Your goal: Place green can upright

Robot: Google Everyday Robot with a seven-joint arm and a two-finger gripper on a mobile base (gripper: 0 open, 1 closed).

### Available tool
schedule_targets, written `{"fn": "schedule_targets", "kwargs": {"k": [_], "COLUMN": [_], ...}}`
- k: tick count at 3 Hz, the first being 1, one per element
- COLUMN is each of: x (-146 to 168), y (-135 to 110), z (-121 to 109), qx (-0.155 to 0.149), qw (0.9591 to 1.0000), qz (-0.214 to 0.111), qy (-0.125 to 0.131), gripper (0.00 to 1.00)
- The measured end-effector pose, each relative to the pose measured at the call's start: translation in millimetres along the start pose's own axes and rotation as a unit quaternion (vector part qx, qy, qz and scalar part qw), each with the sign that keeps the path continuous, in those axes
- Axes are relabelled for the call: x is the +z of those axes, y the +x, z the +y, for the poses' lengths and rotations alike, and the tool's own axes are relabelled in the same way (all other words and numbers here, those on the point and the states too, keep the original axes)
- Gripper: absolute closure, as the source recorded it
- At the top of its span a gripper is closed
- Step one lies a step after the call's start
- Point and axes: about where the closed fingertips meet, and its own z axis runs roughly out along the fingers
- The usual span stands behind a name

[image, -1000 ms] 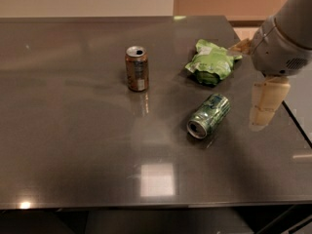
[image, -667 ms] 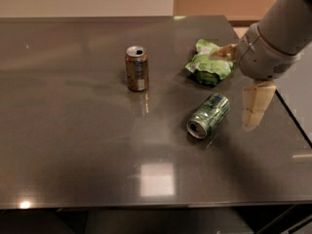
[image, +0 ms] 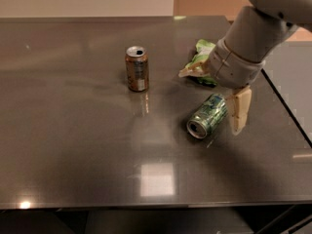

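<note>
The green can [image: 206,116] lies on its side on the dark table [image: 73,130], right of centre, with its silver top facing the front left. My gripper [image: 209,101] hangs from the upper right, over the can's far end, and is open. One cream finger [image: 239,110] points down just right of the can. The other finger [image: 193,70] reaches left behind the can. Nothing is held.
A brown-orange can [image: 137,68] stands upright at centre left. A light green snack bag [image: 203,48] lies behind the gripper, partly hidden by my arm. The table's right edge [image: 287,106] runs close to the gripper.
My arm has moved left and lower toward the green can; the lower finger is now close beside it. The cans and bag have not moved.
</note>
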Motion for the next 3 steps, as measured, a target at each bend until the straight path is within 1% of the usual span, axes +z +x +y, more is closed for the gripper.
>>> {"fn": "schedule_targets", "kwargs": {"k": [1, 2, 3], "x": [21.7, 39.5, 49.1], "y": [-5.8, 2.4, 10.1], "z": [2.7, 3.1, 2.9], "qx": [-0.053, -0.072, -0.078], "qw": [0.9980, 0.9955, 0.9938], "qz": [0.000, 0.012, 0.022], "qy": [-0.036, -0.061, -0.077], "gripper": [0.00, 0.00, 0.26]}}
